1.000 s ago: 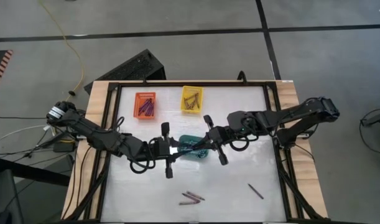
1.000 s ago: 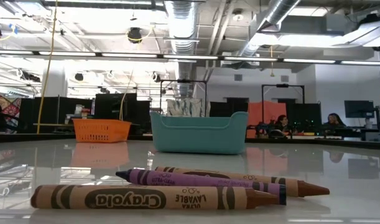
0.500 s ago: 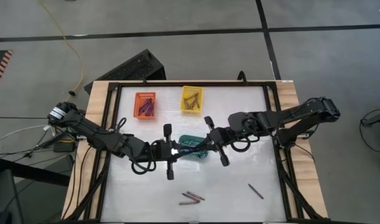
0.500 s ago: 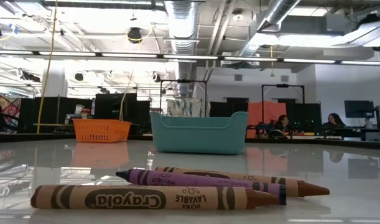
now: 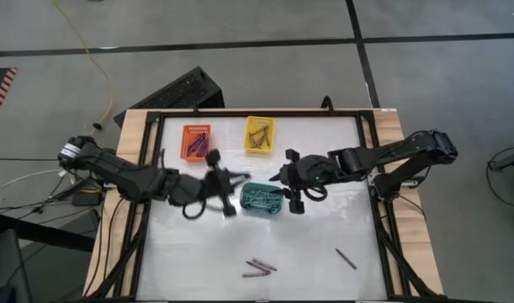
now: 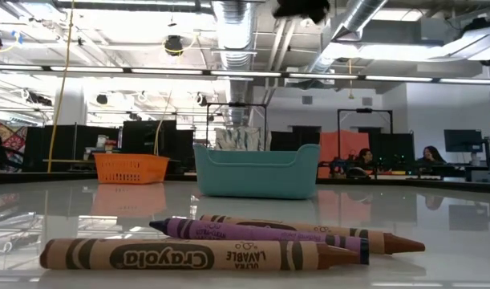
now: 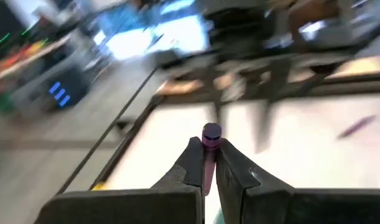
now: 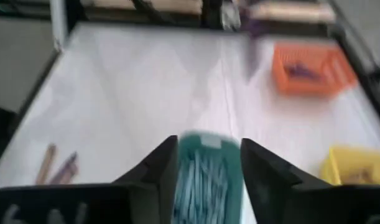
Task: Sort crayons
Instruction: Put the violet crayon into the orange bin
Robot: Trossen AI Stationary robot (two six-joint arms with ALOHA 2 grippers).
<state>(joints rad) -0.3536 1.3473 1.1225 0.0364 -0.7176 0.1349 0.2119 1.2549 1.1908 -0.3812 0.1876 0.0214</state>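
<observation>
Between the left gripper's point(image 7: 206, 163) two dark fingers sits a purple crayon point(image 7: 209, 149), pinched tight, its round end poking out past the fingertips. Seen from above, that gripper point(image 5: 216, 172) hangs over the white table point(image 5: 324, 244) just beside the teal basket point(image 5: 262, 199), on its left, below the orange basket point(image 5: 197, 140).

On the teal basket's other side is the right gripper point(image 8: 205, 163), its fingers spread wide with nothing between them; its wrist view looks straight down past them onto the teal basket point(image 8: 203, 171), filled with teal-grey crayons point(image 8: 199, 177). From above, this gripper point(image 5: 283, 178) lies close to the basket's right edge.

Farther out, the orange basket holds purple crayons point(image 5: 199, 145) and the yellow basket point(image 5: 259, 135) next to it holds brown ones point(image 5: 257, 139). Loose crayons remain on the near part of the table: a small group of three point(image 5: 258, 268), two brown and one purple, lying together point(image 6: 228, 241), and a single one point(image 5: 347, 258) well apart to the right.
</observation>
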